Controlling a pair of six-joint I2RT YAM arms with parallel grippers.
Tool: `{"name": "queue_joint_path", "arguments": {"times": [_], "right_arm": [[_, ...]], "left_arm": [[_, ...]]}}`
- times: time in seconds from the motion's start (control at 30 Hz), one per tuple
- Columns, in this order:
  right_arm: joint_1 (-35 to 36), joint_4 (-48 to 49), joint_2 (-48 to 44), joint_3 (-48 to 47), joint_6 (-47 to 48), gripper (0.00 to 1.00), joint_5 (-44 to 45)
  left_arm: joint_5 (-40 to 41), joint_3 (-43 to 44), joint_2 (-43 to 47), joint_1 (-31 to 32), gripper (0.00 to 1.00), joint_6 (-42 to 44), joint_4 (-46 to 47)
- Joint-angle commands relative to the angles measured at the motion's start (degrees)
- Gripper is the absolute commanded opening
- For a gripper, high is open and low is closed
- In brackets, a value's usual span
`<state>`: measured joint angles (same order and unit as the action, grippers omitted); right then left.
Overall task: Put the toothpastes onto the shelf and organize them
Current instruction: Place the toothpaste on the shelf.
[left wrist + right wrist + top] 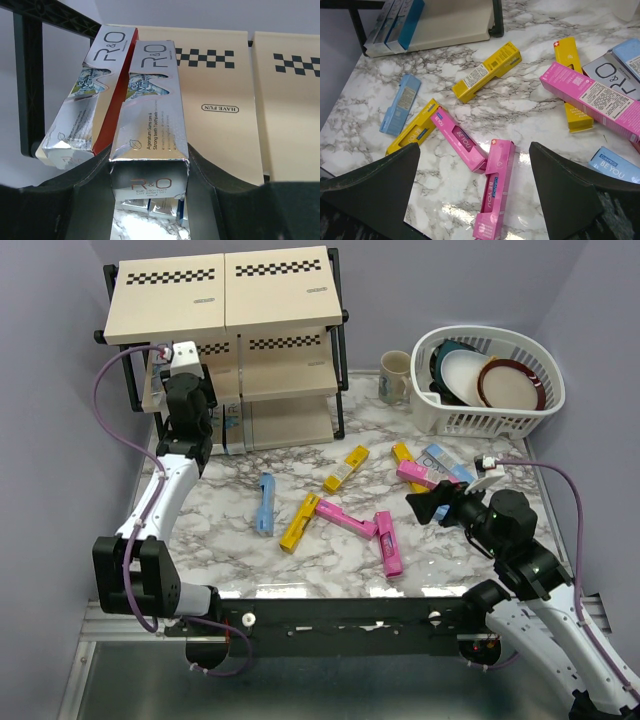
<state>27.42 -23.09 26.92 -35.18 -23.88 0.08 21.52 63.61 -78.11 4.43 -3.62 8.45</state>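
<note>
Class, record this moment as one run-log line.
left end effector: shut on silver carton at shelf | right end effector: open over loose pink cartons | stage: placing

1. I work in a robot test booth: plain lilac walls (50,320) box in my marble-patterned bench (220,550).
2. My two arms (165,495) bolt to a black rail (340,625), purple cables (97,390) trailing.
3. Household props look staged: dish basket (470,422), mug (396,375).

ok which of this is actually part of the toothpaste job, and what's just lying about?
Job:
shelf
silver toothpaste, held in the left gripper
loose on the table: pink toothpaste, yellow toothpaste, light blue toothpaste, plus more like them

Lying about:
white dish basket with plates
mug
</note>
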Motion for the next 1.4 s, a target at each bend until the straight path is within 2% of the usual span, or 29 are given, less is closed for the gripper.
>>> {"name": "queue_joint_path", "arguments": {"times": [0.0, 0.27, 0.6, 1.0, 1.37], "right_arm": [[0.4, 1.0, -0.2, 0.6, 1.0, 0.99, -1.7], [0.4, 1.4, 0.2, 0.7, 1.1, 0.99, -2.3], [0.4, 1.5, 0.5, 0.7, 1.3, 0.99, -2.4], [0.4, 1.5, 0.8, 0.6, 1.6, 0.99, -3.0], [0.4, 1.4, 0.4, 0.7, 1.6, 0.99, -3.0]], "left_arm": [[-3.3, 2.0, -1.7, -1.3, 0.44, 2.1, 1.3], [-4.8, 2.4, -3.0, -3.8, 0.49, 2.1, 1.5], [-5.1, 2.3, -4.2, -3.9, 0.64, 1.6, 1.3], [-4.5, 2.0, 0.2, -4.0, 0.84, -1.6, -1.1], [-3.2, 2.0, 6.4, -3.5, 0.86, -11.4, -12.6]]}}
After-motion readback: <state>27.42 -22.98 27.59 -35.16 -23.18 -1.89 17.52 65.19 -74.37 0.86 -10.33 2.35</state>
